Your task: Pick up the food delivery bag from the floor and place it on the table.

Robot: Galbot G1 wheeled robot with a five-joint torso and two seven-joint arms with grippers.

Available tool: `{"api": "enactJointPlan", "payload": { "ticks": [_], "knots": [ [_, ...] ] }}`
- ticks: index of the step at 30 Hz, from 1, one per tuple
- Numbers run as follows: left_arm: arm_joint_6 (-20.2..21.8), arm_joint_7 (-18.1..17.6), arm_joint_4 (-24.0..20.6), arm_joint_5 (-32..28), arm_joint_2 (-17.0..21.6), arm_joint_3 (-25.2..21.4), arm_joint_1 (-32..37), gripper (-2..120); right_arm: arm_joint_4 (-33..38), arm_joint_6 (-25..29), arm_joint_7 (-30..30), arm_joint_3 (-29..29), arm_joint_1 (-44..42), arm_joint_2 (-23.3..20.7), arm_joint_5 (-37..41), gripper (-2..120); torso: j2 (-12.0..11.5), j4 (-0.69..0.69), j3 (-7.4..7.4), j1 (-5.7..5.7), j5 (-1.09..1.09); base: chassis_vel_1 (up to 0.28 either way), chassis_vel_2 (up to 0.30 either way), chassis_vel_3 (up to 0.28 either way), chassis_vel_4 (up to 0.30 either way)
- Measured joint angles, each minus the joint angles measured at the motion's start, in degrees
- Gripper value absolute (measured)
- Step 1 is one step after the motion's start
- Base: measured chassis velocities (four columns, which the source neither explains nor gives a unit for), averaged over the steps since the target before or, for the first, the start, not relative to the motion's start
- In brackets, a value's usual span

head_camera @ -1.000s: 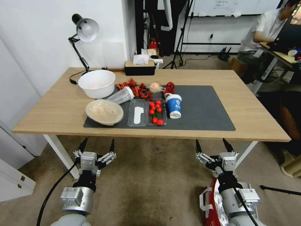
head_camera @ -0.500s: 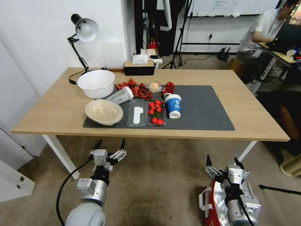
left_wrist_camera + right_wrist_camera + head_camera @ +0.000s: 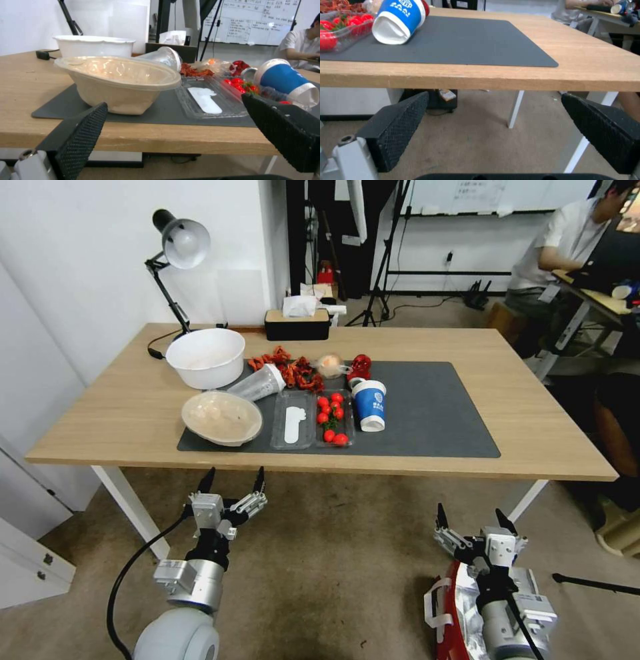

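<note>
The food delivery bag (image 3: 448, 613) stands on the floor (image 3: 333, 573) at the lower right, showing a red panel, a white strap and silver lining; my right arm covers most of it. Just above the bag, my right gripper (image 3: 470, 513) (image 3: 495, 95) hangs open and holds nothing, in front of the table's near edge. My left gripper (image 3: 233, 477) (image 3: 173, 101) is open and empty too, held below the near edge of the table (image 3: 533, 433) (image 3: 30, 82) (image 3: 593, 62) by the dark grey mat (image 3: 427, 413).
The mat's left half holds a lidded beige bowl (image 3: 221, 417), a tray of tomatoes (image 3: 332, 420) and a tipped blue cup (image 3: 369, 405). A white table leg (image 3: 130, 510) stands left of my left arm, with a white cabinet (image 3: 30, 567) beyond it.
My left arm has shifted right, toward the middle. My right gripper has dropped lower and pulled back over the bag. Both stay open.
</note>
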Motion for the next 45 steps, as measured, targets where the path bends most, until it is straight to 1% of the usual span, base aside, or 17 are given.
{"api": "enactJointPlan", "payload": {
  "ticks": [10, 20, 26, 29, 35, 38, 40, 45],
  "knots": [
    [-1.32, 0.08, -0.07, 0.6, -0.33, -0.71, 0.58, 100, 0.11, 0.96, -0.45, -0.23, -0.14, -0.03, -0.03, 100, 0.0, 0.0, 0.0, 0.0, 0.0, 0.0, 0.0, 0.0, 0.0],
    [-4.7, 0.3, 0.18, 0.98, -0.92, -0.9, 1.04, 100, 0.55, 1.32, -0.48, -0.36, -0.28, -0.05, -0.02, 100, 0.0, 0.0, 0.0, 0.0, 0.0, 0.0, 0.0, 0.0, 0.0],
    [-5.24, 0.31, 0.42, 1.07, -1.09, -0.82, 1.13, 100, 0.37, 1.41, -0.48, -0.36, -0.28, -0.05, 0.09, 100, 0.0, 0.0, 0.0, 0.0, 0.0, 0.0, 0.0, 0.0, 0.0],
    [-4.63, 0.12, 0.47, 1.65, -1.19, -0.83, 1.24, 100, 0.24, 1.4, -0.46, -0.29, -0.18, -0.05, 0.32, 100, -0.06, 0.0, -0.03, -0.04, 0.0, 0.0, 0.0, 0.0, 0.0],
    [-4.3, -0.26, 0.87, 2.57, -1.57, -0.33, 1.1, 100, 0.06, 1.11, -0.37, -0.23, 0.11, -0.05, 0.64, 100, -1.26, 0.0, -0.68, -0.57, 0.0, 0.0, 0.0, 0.0, 0.0],
    [-4.3, -0.25, 1.15, 2.83, -1.86, -0.08, 0.87, 100, -0.1, 0.98, -0.31, -0.21, 0.26, -0.06, 0.82, 100, -2.53, 0.0, -1.39, -1.14, 0.0, 0.0, 0.0, 0.0, 0.0],
    [-4.3, -0.24, 1.22, 2.88, -1.88, -0.06, 0.84, 100, -0.12, 0.98, -0.31, -0.19, 0.27, -0.06, 0.87, 100, -2.75, -0.01, -1.51, -1.24, 0.0, 0.0, 0.0, 0.0, 0.0],
    [-4.47, -0.24, 1.55, 3.2, -2.05, 0.01, 0.68, 100, -0.18, 0.94, -0.23, -0.05, 0.35, -0.06, 1.24, 100, -4.58, -0.01, -2.54, -2.01, 0.0, 0.0, 0.0, 0.0, 0.0]
  ]
}}
